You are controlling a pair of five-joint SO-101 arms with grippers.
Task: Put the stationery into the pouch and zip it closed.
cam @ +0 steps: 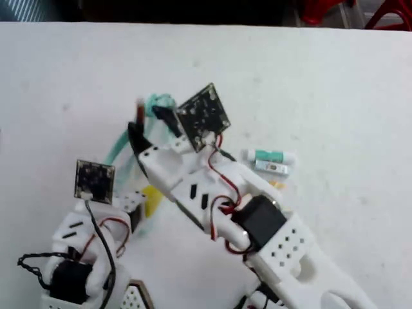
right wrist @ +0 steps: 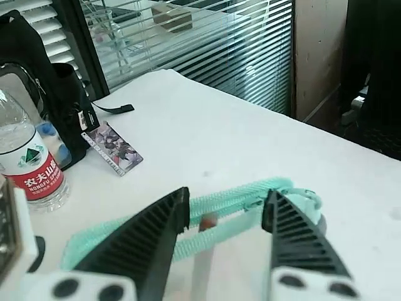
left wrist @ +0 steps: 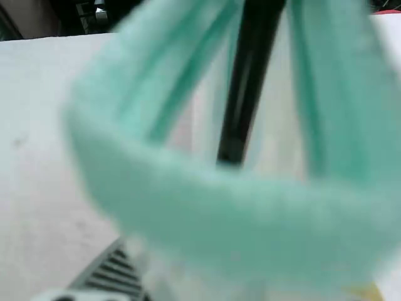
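Note:
The teal pouch (cam: 123,149) lies on the white table, mostly under the two arms. Its open mouth (left wrist: 207,207) hangs very close in front of the left wrist camera, with a dark slim thing (left wrist: 245,81) standing in the opening. My right gripper (right wrist: 225,216) is open just above the pouch's zipper edge (right wrist: 244,194), one black finger (right wrist: 150,241) on each side of it. A pale stick with a red end (right wrist: 204,251) lies below them. My left gripper (cam: 138,203) sits at the pouch's near end. A teal-and-white stick (cam: 269,156) and a small white piece (cam: 271,168) lie to the right.
A small yellow bit (cam: 277,185) lies near the loose stationery. At the table's left side stand a water bottle (right wrist: 31,169), a black bag (right wrist: 44,94) and a card (right wrist: 113,147). The right arm (cam: 270,232) crosses the middle of the table.

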